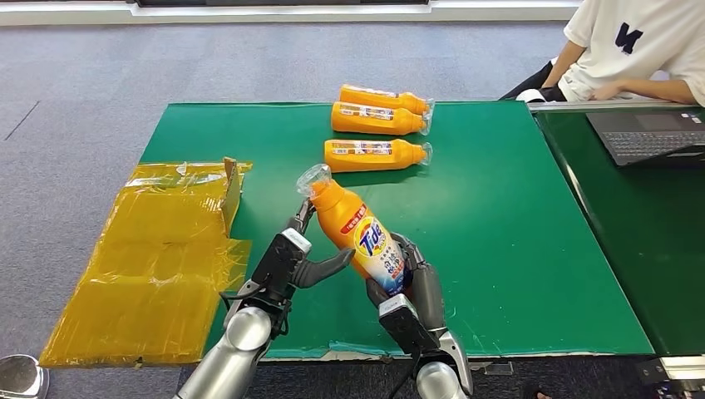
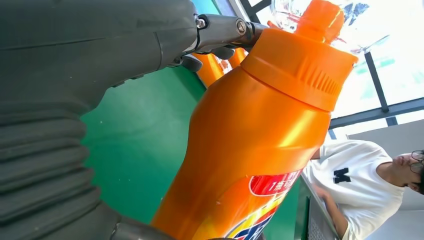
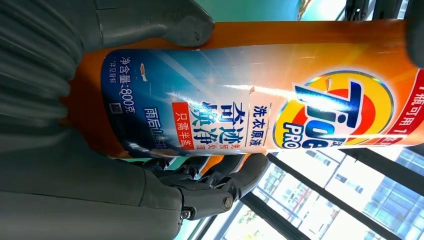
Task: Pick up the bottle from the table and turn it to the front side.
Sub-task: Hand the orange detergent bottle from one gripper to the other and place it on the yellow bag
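Your right hand grips the orange bottle by its lower body, tilted above the green tabletop, label facing up. Your left hand touches its neck with fingertips. Three more bottles lie farther back.

Bottle raised over the table's near edge, between both hands.
The bottle tilts above the table, right hand at its base, left hand beside; three bottles lie behind, sheeting left.
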Robot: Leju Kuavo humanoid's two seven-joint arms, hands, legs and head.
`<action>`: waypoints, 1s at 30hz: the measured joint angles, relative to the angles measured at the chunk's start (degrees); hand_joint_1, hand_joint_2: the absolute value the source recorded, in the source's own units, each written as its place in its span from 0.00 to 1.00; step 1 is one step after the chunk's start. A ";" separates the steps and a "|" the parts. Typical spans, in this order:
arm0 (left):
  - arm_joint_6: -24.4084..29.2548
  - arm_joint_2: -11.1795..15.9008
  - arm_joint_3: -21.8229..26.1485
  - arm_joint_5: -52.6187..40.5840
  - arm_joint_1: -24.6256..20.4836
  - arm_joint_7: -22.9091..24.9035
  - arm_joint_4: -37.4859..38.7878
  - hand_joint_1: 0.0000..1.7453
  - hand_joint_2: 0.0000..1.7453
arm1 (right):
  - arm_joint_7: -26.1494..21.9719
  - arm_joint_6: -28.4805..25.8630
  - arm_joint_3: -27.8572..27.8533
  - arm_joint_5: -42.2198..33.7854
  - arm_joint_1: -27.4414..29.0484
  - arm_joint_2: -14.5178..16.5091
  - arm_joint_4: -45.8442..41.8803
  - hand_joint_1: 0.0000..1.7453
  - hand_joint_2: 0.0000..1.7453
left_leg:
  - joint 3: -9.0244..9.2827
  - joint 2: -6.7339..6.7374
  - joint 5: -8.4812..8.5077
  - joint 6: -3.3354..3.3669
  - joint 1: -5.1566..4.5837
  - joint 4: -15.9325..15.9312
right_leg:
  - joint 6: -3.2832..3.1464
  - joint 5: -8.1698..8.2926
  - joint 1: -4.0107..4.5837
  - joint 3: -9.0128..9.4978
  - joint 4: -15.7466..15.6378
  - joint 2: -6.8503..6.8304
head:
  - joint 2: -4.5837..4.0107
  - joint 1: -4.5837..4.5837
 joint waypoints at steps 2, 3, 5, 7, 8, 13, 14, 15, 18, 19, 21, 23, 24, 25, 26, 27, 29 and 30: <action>-0.06 0.00 -0.16 -0.69 -0.28 0.09 0.21 0.00 1.00 | -0.05 0.15 -0.07 0.01 -0.03 0.03 0.04 1.00 1.00 | 0.00 0.00 0.00 0.00 0.00 0.00 | 0.00 0.00 0.00 0.00 0.00 0.00 | 0.00 0.00; -0.17 0.01 -0.39 -1.25 -0.52 0.22 0.37 0.00 1.00 | -0.09 0.28 -0.11 0.01 -0.07 0.04 0.09 1.00 1.00 | 0.00 0.00 0.00 0.00 0.00 0.00 | 0.00 0.00 0.00 0.00 0.00 0.00 | 0.00 0.00; -0.58 0.00 -0.96 -2.26 -1.28 0.57 0.78 0.00 1.00 | -0.17 0.51 -0.22 0.01 -0.18 0.05 0.25 1.00 1.00 | 0.00 -0.01 0.00 0.00 0.00 0.00 | 0.00 0.00 0.00 0.01 0.00 -0.01 | 0.00 0.00; -1.19 -0.02 -1.49 -2.76 -2.35 0.96 1.42 0.00 1.00 | -0.21 0.61 -0.39 -0.05 -0.34 0.11 0.45 1.00 1.00 | 0.00 -0.01 0.00 0.00 0.00 0.00 | 0.01 0.01 -0.01 0.01 0.00 -0.01 | 0.00 0.00; -1.56 -0.02 -1.74 -2.82 -2.96 1.17 1.84 0.00 1.00 | -0.25 0.64 -0.52 -0.09 -0.43 0.16 0.55 1.00 1.00 | 0.00 0.00 0.00 0.00 0.00 0.00 | 0.01 0.01 -0.01 0.01 0.00 -0.01 | 0.00 0.00; -4.51 -0.15 -2.99 -0.75 -6.00 1.99 5.30 0.00 1.00 | -0.55 0.82 -1.31 -0.16 -0.75 0.47 1.08 1.00 1.00 | 0.01 0.00 0.01 0.00 -0.01 0.00 | 0.02 0.03 -0.01 0.01 0.00 0.00 | -0.01 0.00; -5.34 -0.24 -3.21 0.02 -6.55 2.08 6.24 0.00 1.00 | -0.62 0.85 -1.35 -0.16 -0.78 0.49 1.21 1.00 1.00 | 0.01 0.00 0.01 0.00 0.00 0.00 | 0.02 0.03 -0.01 0.01 0.00 0.00 | -0.01 0.00; -6.22 -0.33 -3.46 0.86 -7.11 2.17 7.22 0.00 1.00 | -0.69 0.86 -1.40 -0.16 -0.80 0.50 1.38 1.00 1.00 | 0.00 -0.01 0.01 0.00 0.00 0.00 | 0.02 0.03 -0.01 0.01 0.00 0.00 | 0.00 0.00; -8.70 -0.72 -4.19 3.08 -8.78 2.39 10.14 0.00 1.00 | -0.92 0.79 -1.62 -0.26 -0.94 0.52 2.05 1.00 1.00 | 0.00 -0.02 0.01 0.00 -0.01 0.00 | 0.02 0.03 -0.01 0.01 0.00 0.00 | 0.00 0.00; -9.49 -0.92 -4.46 3.72 -9.32 2.52 11.10 0.00 1.00 | -1.02 0.73 -1.68 -0.32 -1.05 0.54 2.32 1.00 1.00 | 0.00 -0.01 0.01 0.00 -0.01 0.00 | 0.02 0.03 -0.01 0.00 0.00 0.00 | 0.00 0.00; -11.19 -1.45 -5.33 5.11 -10.40 2.96 13.09 0.00 1.00 | -1.32 0.65 -1.71 -0.41 -1.44 0.68 2.87 1.00 1.00 | -0.01 -0.01 0.01 0.00 -0.01 0.01 | 0.02 0.03 -0.01 0.00 0.00 0.00 | 0.00 0.00; -12.81 -2.14 -6.35 6.81 -11.49 3.49 14.97 0.00 1.00 | -1.61 0.57 -1.66 -0.48 -1.89 1.01 3.40 1.00 1.00 | -0.01 -0.01 0.01 0.00 -0.02 0.01 | 0.02 0.03 -0.02 0.00 0.00 0.00 | -0.01 0.00; -13.45 -2.44 -6.71 7.56 -12.06 3.68 15.82 0.00 1.00 | -1.68 0.50 -1.63 -0.52 -2.07 1.14 3.64 1.00 1.00 | -0.01 -0.01 0.01 0.00 -0.02 0.01 | 0.02 0.03 -0.02 0.00 0.00 0.00 | -0.01 0.00; -13.89 -2.68 -6.93 8.15 -12.61 3.78 16.55 0.00 1.00 | -1.67 0.41 -1.63 -0.59 -2.21 1.24 3.88 1.00 1.00 | -0.01 -0.01 0.01 0.00 -0.02 0.01 | 0.02 0.03 -0.02 0.00 0.00 0.00 | -0.01 0.00; -14.18 -2.84 -7.07 8.48 -13.09 3.83 17.18 0.00 1.00 | -1.63 0.34 -1.63 -0.64 -2.33 1.27 4.10 1.00 1.00 | -0.01 -0.01 0.01 0.00 -0.03 0.01 | 0.02 0.03 -0.02 0.00 0.00 0.00 | -0.01 0.00; -14.33 -2.96 -7.18 8.71 -13.45 3.84 17.72 0.00 1.00 | -1.60 0.28 -1.63 -0.69 -2.46 1.31 4.31 1.00 1.00 | 0.00 0.00 0.01 0.00 -0.03 0.01 | 0.02 0.03 -0.02 0.00 0.00 0.00 | 0.00 0.00; -14.46 -3.13 -7.47 9.05 -14.01 3.84 18.56 0.00 1.00 | -1.51 0.16 -1.63 -0.75 -2.63 1.34 4.68 1.00 1.00 | 0.00 0.00 0.01 0.00 -0.03 0.01 | 0.03 0.03 -0.02 0.00 0.00 0.00 | 0.00 0.00; -14.62 -3.17 -7.64 9.27 -14.24 3.86 18.92 0.00 1.00 | -1.47 0.13 -1.63 -0.77 -2.69 1.34 4.84 1.00 1.00 | 0.00 0.00 0.01 0.00 -0.03 0.01 | 0.03 0.03 -0.02 0.00 0.00 0.01 | 0.00 0.00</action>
